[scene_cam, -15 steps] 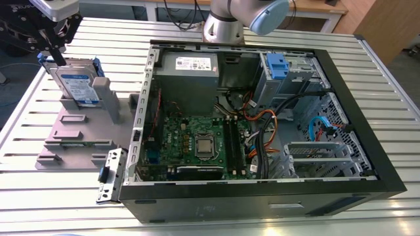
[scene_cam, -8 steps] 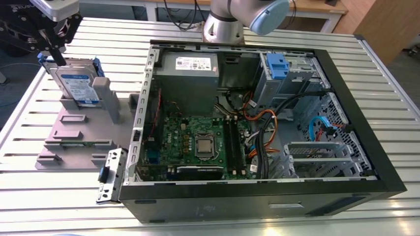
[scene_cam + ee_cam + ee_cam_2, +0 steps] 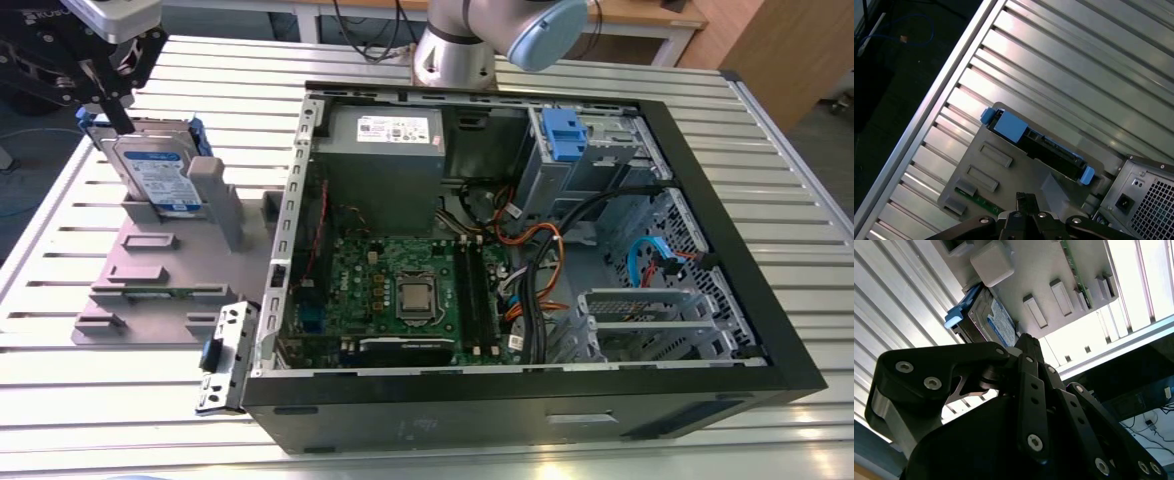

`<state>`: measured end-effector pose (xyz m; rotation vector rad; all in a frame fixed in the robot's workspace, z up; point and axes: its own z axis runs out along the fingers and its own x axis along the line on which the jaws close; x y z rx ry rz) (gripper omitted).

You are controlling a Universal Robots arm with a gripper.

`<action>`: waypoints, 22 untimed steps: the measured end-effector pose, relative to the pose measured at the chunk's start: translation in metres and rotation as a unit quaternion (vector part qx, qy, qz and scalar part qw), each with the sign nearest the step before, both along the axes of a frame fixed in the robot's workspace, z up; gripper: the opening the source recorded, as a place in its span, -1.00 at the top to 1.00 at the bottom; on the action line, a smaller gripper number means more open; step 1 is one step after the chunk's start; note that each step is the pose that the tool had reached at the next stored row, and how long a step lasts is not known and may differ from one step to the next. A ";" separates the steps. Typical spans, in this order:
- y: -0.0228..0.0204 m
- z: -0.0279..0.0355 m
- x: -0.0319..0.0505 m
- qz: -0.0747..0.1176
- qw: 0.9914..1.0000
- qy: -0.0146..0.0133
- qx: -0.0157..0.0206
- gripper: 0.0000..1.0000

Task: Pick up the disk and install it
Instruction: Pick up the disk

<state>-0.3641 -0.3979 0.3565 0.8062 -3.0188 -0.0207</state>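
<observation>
Partly cut off at the top corner on the exterior view's left, the black gripper [image 3: 124,124] hangs over the disk [image 3: 160,175]. Its jaws are drawn together to a narrow point just by the disk's upper blue rail. Whether they touch the rail cannot be told. In the second wrist view the gripper [image 3: 1024,338] and its bolted matt-black links hide much of the disk [image 3: 996,322], leaving one labelled face and a blue corner.

The disk stands on edge in a slot of a pale grey moulded fixture [image 3: 147,265] with blocky ribs. The fixture sits beside the open black computer case [image 3: 514,398] on the ribbed aluminium surface [image 3: 120,390]. The disk is a flat silver-grey metal slab with a white-and-blue label, framed by blue plastic rails. In the first wrist view the disk [image 3: 1036,145] shows edge-on, as a dark strip between blue ends.

The arm [image 3: 461,50] is cut off above its silver joint. Inside the case lie a green motherboard [image 3: 400,290], a grey metal box [image 3: 387,140] and a blue clip [image 3: 561,135].
</observation>
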 end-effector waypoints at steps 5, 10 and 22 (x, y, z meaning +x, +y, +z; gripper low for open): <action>0.0000 0.0000 0.0000 0.002 1.000 0.000 0.000 0.79; 0.0000 0.0000 0.0000 0.003 1.000 0.000 0.000 0.79; 0.0000 0.0000 0.0000 0.006 1.000 0.000 0.000 0.79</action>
